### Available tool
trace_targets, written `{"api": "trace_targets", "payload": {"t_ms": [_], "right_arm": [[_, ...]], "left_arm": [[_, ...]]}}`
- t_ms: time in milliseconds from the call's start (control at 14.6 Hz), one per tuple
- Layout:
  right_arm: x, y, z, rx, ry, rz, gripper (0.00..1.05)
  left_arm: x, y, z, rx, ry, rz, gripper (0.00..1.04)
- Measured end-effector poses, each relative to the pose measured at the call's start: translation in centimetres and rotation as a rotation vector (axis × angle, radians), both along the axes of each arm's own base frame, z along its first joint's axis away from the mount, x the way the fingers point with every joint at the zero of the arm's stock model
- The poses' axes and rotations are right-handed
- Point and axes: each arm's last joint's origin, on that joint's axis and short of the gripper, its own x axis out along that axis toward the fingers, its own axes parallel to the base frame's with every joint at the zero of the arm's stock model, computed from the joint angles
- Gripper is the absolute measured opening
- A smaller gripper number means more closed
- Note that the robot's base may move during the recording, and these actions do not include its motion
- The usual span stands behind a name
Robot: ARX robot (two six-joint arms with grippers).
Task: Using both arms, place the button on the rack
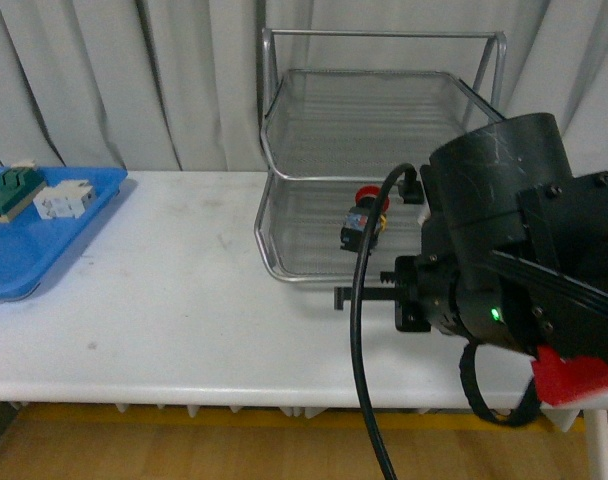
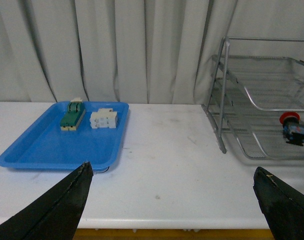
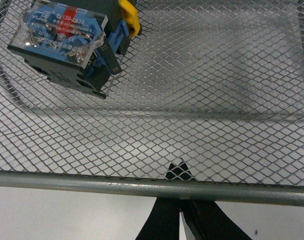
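- Looks like a lab/test bench: plain white table [image 1: 184, 300], grey curtain backdrop [image 2: 117, 50] at far side.
- Blue tray [image 2: 42, 150] w/ electrical parts far left, wire rack [image 1: 364, 150] far right.

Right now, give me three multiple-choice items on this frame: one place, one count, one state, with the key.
1. Where is the button?
A. on the blue tray
B. on the rack's bottom mesh tier
C. on the bare table

2. How many parts lie on the blue tray?
A. one
B. two
C. four

3. What state is the left end effector in?
A. open, holding nothing
B. shut on the button
C. shut on a part from the tray

Key: 1 B, the button lies on the lowest mesh of the rack. 2 B, a green part and a white part. 3 A, its fingers stand wide apart over bare table.
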Motion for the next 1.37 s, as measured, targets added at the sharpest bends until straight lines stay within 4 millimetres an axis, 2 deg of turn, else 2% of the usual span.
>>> {"api": "trace_targets", "payload": {"t_ms": [206,275,344,412,550,619,687,756,825,893,962,1031,1100,1168,1237,1375], "right_arm": [[4.8,-0.1,-0.1,-0.053,-0.055,-0.028,0.02],[5.8,-0.3,0.2,-0.059,-0.087,-0.035,0.02],[6.0,-0.5,0.6,-0.055,-0.11,-0.031,0.02],[4.8,-1.3,1.1,-0.034,-0.113,-0.018,0.02],[0.1,-4.4,2.7,0.08,-0.032,-0.028,0.02],[-2.3,-6.8,3.8,0.157,-0.076,-0.079,0.02],[-5.0,-9.0,5.3,0.203,-0.147,-0.133,0.07],[-6.2,-9.8,5.8,0.182,-0.356,-0.183,0.03],[-7.6,-10.3,5.3,0.102,-0.488,-0.173,0.02],[-9.5,-10.9,4.4,0.035,-0.519,-0.135,0.02],[-11.1,-11.6,5.0,-0.001,-0.588,-0.124,0.02],[-12.0,-12.3,6.7,-0.014,-0.665,-0.13,0.02],[-13.0,-12.7,7.1,-0.027,-0.654,-0.126,0.02],[-15.4,-13.4,7.1,-0.045,-0.627,-0.119,0.02],[-16.9,-13.9,7.6,-0.042,-0.653,-0.114,0.02],[-18.2,-14.7,7.3,-0.041,-0.633,-0.105,0.02]], "left_arm": [[0.0,0.0,0.0,0.0,0.0,0.0,0.98],[0.0,0.0,0.0,0.0,0.0,0.0,0.98],[0.0,0.0,0.0,0.0,0.0,0.0,0.98],[0.0,0.0,0.0,0.0,0.0,0.0,0.98],[0.0,0.0,0.0,0.0,0.0,0.0,0.98],[0.0,0.0,0.0,0.0,0.0,0.0,0.98],[0.0,0.0,0.0,0.0,0.0,0.0,0.98],[0.0,0.0,0.0,0.0,0.0,0.002,0.98],[0.0,0.0,0.0,0.0,-0.004,-0.005,0.98],[0.0,0.0,0.0,0.0,0.002,0.0,0.98],[0.0,0.0,0.0,0.0,0.001,0.004,0.98],[0.0,0.0,0.0,0.0,0.001,0.003,0.98],[0.0,0.0,0.0,0.0,0.001,0.003,0.98],[0.0,0.0,0.0,0.0,0.001,0.003,0.98],[0.0,0.0,0.0,0.0,0.001,0.003,0.98],[0.0,0.0,0.0,0.0,0.001,0.003,0.98]]}}
